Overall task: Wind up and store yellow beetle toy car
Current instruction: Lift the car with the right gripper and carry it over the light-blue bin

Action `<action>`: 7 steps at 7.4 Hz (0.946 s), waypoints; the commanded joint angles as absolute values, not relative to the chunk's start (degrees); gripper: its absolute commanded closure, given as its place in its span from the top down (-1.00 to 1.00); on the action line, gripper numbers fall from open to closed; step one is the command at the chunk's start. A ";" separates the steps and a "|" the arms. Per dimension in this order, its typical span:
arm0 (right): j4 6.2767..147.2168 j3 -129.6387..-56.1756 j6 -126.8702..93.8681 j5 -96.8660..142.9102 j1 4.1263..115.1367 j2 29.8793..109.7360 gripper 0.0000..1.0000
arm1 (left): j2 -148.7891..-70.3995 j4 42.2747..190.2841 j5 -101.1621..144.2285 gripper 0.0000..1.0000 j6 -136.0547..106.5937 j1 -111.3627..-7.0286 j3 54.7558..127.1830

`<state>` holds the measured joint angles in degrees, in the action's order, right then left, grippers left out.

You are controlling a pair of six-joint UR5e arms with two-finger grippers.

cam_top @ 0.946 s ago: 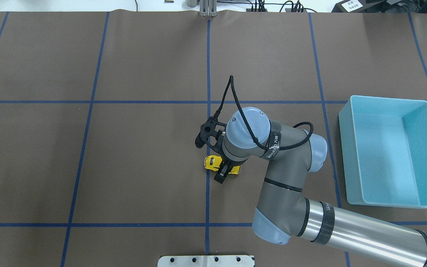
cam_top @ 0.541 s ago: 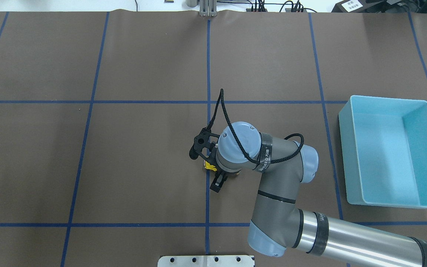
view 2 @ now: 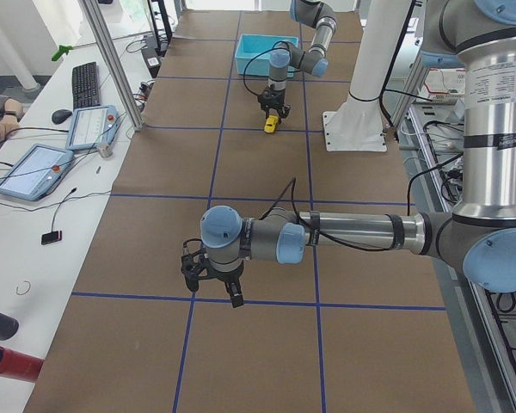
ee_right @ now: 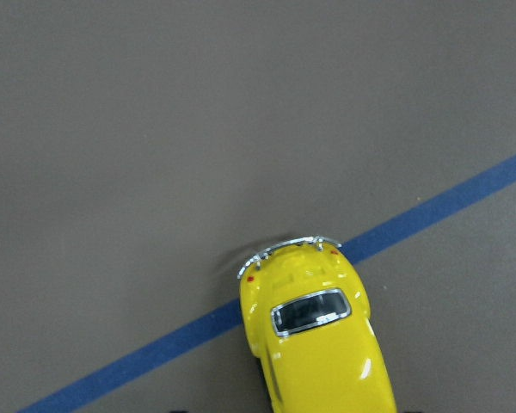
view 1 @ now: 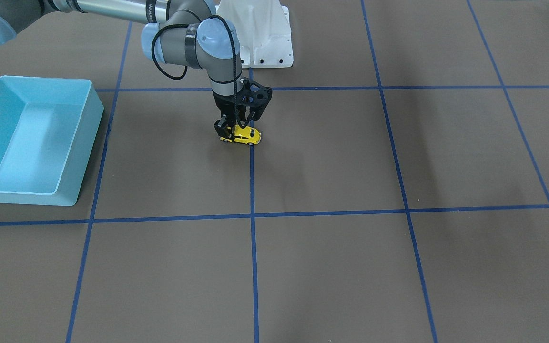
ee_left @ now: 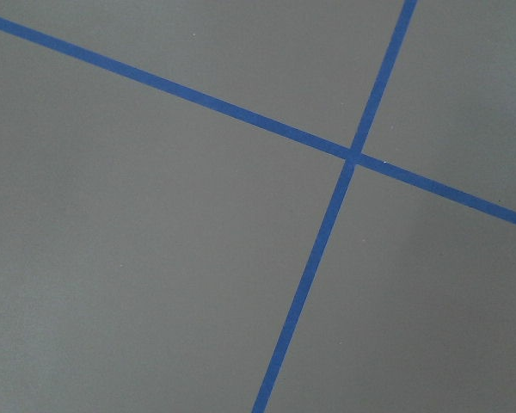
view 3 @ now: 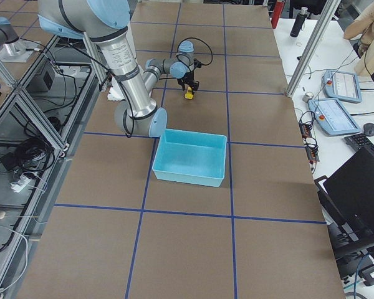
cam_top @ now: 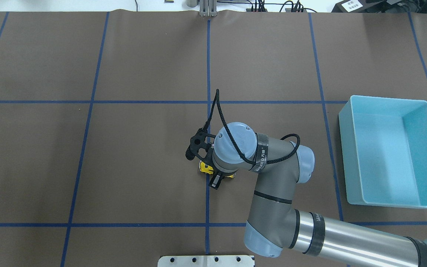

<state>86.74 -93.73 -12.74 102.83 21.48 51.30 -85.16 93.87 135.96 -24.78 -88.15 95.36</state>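
The yellow beetle toy car stands on its wheels on the brown table, across a blue tape line near the middle. My right gripper comes straight down over it and is closing on the car's body; the wrist hides most of the car from above. The front-facing view shows the car sticking out to one side of the right gripper. The right wrist view shows the car's roof, a dark window and a silvery bumper. My left gripper hangs high over bare table far from the car; whether it is open I cannot tell.
A light blue bin stands open and empty at the table's right side, also seen in the front-facing view. A white mounting base sits at the robot's edge. Blue tape lines cross the brown table cover.
My right gripper and the car have slid together a short way to the left and toward the robot's edge of the table. The wrist now covers more of the car.
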 commanded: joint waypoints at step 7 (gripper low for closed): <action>119.43 -123.71 -1.61 112.20 41.00 60.69 -1.00 | -85.52 93.87 136.23 1.00 -25.93 -88.07 95.71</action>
